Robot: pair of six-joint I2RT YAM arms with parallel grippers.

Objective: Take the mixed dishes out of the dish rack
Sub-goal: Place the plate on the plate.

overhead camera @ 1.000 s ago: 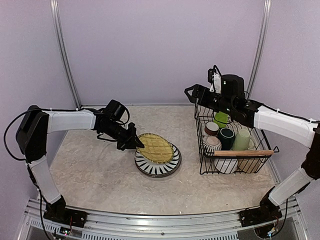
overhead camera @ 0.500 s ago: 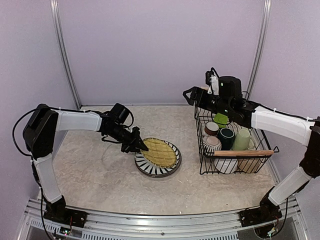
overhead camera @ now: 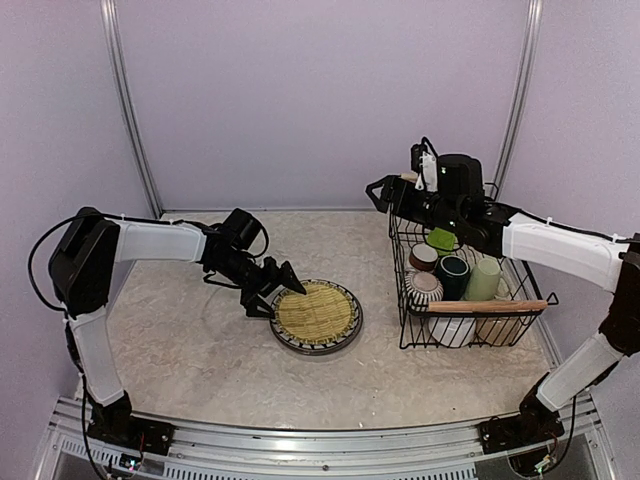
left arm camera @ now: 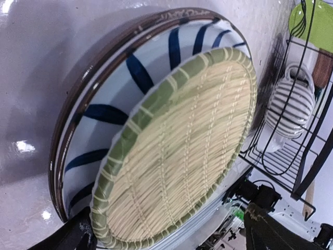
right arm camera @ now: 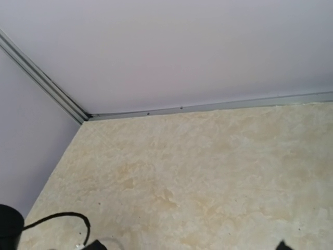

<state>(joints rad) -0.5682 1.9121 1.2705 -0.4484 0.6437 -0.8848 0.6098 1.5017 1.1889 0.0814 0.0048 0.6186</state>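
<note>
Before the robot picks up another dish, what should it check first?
1. Left end effector empty: ok, jaws open, nothing held.
2. Woven plate resting safely: ok, it lies on the striped plate, a bit off-centre.
3. Left fingers clear of the plates: not ok, the woven plate's rim sits between them.
4. Right end effector ready: ok, open and empty, above the far left corner of the dish rack.
5. Dishes left to unload: ok, the dark teal mug, striped cup and others are in the rack.
6. Which dish comes next: cannot tell.
</note>
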